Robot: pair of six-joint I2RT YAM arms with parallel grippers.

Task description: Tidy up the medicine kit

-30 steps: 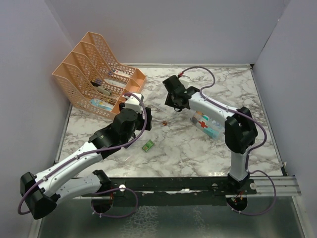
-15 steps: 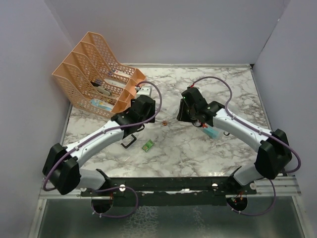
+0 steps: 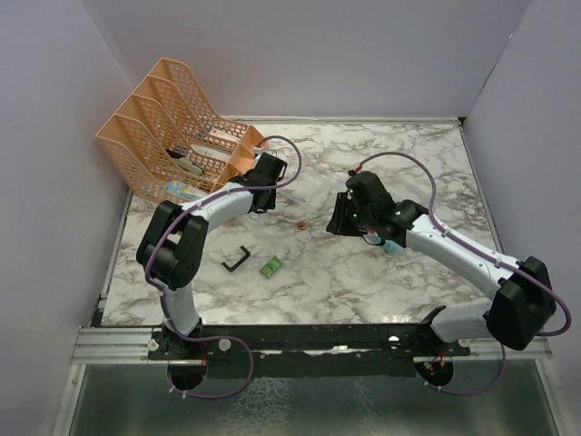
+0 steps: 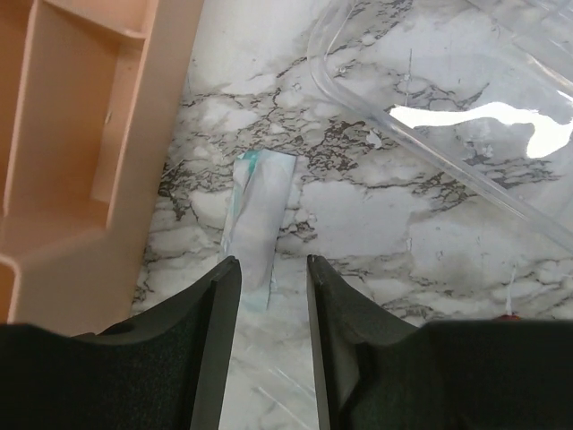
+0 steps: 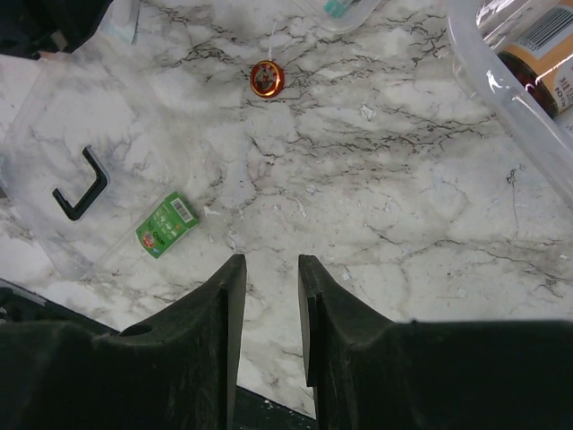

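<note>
Far left, back corner of the bench: peach mesh file rack, tilted back, a few items in its slots.

Left tool was down at the rack's right end. Jaws were released with a narrow gap. The near end of a white-and-teal sachet lay flat on the bench between the tips. The right finger was clear of it and the left finger overlapped its edge. No grip visible. A clear plastic rim curved across just right of the sachet.

Nearer the arm bases: clear lid flat on the bench with its black handle facing up. Green packet sat just beside the handle at the lid's edge. Small red-orange round item lay further back, well apart from both.

Right tool hung over bare marble right of that round item. Jaws were released with a narrow gap, nothing in it.

Medicine kit sat right of centre on the bench, lid off, mostly hidden under the right arm in the top view. The wrist view showed its clear wall and a brown labelled bottle inside.
</note>
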